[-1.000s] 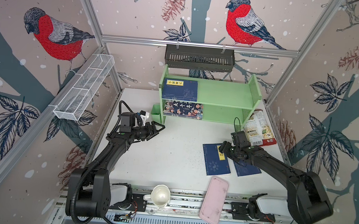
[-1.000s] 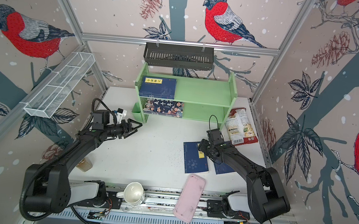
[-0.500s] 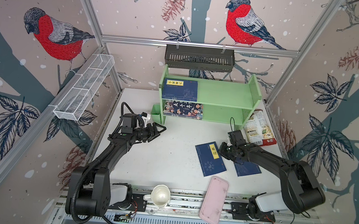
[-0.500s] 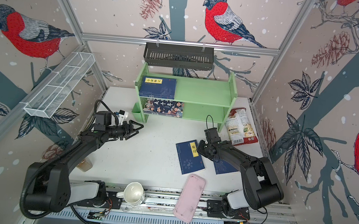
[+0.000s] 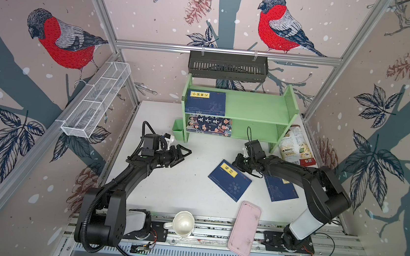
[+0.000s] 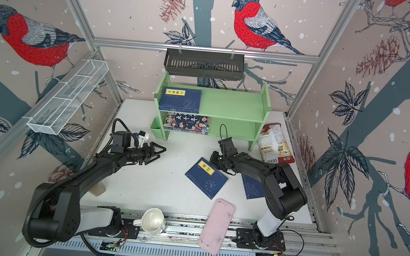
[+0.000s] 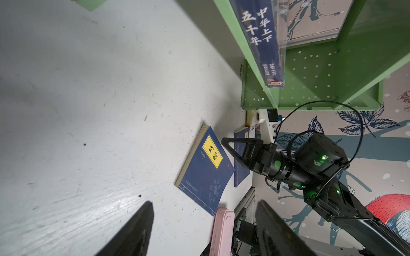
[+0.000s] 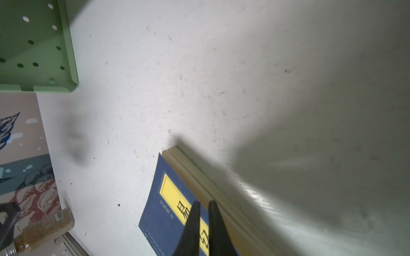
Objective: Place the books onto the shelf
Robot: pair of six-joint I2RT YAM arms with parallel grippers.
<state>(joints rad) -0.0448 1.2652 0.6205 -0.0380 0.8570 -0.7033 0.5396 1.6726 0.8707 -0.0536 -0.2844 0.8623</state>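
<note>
Books sit in four spots: upper navy book (image 5: 205, 102) on the shelf (image 5: 257, 109) top tier, cartoon book (image 5: 209, 125) below it, and angled navy book (image 5: 229, 181) and arm-covered navy book (image 5: 281, 192) on the table (image 5: 188, 183), right of centre. The right gripper (image 5: 237, 163), jaws almost together, has its tips over the angled book's yellow label. The left gripper (image 5: 183, 156), left of centre, gapes empty.

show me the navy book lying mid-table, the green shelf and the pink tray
navy book lying mid-table (image 5: 230, 185): in a top view, middle of its cover
green shelf (image 5: 257, 108): in a top view, bare upper tier
pink tray (image 5: 244, 228): in a top view, middle of its flat face
</note>
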